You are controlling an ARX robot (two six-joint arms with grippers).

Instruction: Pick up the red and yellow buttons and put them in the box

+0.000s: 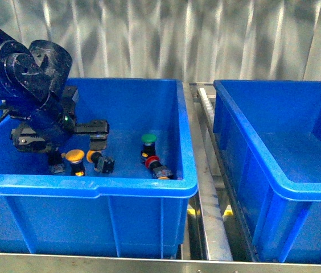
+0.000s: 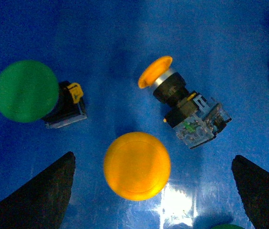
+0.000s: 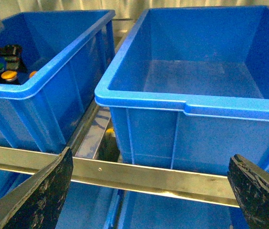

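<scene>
Hovering with jaws apart, left gripper (image 2: 153, 191) observed directly above upright yellow button (image 2: 137, 165), lower centre of frame, untouched.

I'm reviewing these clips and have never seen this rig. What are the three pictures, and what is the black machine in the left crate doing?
It is a robot with two arms, each ending in jaws. The front view looks out from the robot's body: the left arm reaches into the left crate, and a second crate stands to the right with nothing visible inside.

The other two pictures come from cameras on the wrists. The left wrist view looks straight down at the crate floor: an upright yellow button sits between the open left gripper fingers, a second yellow button lies on its side, and a green button is nearby. The front view also shows a red button. The right gripper is open outside the crates. Nothing is held.
</scene>
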